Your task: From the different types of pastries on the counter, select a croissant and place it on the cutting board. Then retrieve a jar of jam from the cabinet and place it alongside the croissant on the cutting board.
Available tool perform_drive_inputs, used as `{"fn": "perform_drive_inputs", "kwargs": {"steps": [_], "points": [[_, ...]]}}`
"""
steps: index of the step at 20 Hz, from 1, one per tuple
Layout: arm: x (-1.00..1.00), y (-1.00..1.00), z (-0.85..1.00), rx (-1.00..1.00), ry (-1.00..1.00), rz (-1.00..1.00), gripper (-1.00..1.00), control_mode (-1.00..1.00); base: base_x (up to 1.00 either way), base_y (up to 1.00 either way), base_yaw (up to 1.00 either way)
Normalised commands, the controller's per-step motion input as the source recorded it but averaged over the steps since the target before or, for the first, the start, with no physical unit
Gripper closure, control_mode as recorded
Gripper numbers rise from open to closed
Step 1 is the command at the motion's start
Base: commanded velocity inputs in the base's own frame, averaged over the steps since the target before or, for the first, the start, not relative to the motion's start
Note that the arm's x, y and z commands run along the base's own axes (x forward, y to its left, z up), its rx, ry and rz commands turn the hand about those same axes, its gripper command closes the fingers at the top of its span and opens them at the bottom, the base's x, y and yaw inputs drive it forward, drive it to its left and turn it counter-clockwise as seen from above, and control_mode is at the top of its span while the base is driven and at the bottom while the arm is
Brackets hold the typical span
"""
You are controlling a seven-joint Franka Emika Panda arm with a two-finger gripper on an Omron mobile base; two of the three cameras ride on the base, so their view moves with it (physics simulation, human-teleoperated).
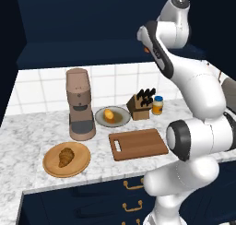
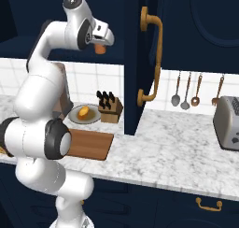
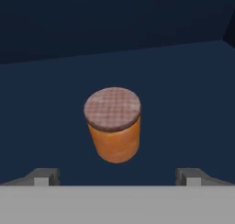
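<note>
Dark navy kitchen, marble counter (image 1: 27,132) with the croissant (image 1: 66,156) lying on a round wooden plate (image 1: 50,166), beside the bare cutting board (image 1: 138,144). The arm's reaching up at the cabinet (image 2: 140,59), and the gripper (image 3: 117,176) has its fingers spread wide, gripping nothing. The jar of jam (image 3: 114,125) stands upright on the shelf just ahead, between the tips.

No legible text or labels
</note>
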Motion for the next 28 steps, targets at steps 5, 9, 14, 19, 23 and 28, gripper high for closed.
{"fn": "perform_drive_inputs", "kwargs": {"steps": [5, 9, 14, 19, 23, 28], "points": [[0.43, 0.0, -0.03, 0.0, 0.02, 0.0, -1.0, -1.0, 0.0, 0.0, 0.0], [0.23, 0.0, -0.13, 0.0, 0.02, 0.0, -1.0, -1.0, 0.0, 0.0, 0.0], [0.03, 0.0, -0.2, 0.0, 0.0, 0.0, -1.0, -1.0, 0.0, 0.0, 0.0], [0.25, 0.0, -0.25, 0.0, 0.0, 0.0, -1.0, -1.0, 0.0, 0.0, 0.0], [0.41, 0.0, -0.08, 0.0, 0.0, 0.0, 1.0, -1.0, 0.0, 0.0, 0.0], [0.02, 0.0, 0.0, 0.0, 0.03, 0.0, 1.0, -1.0, 0.0, 0.0, 0.0]]}}
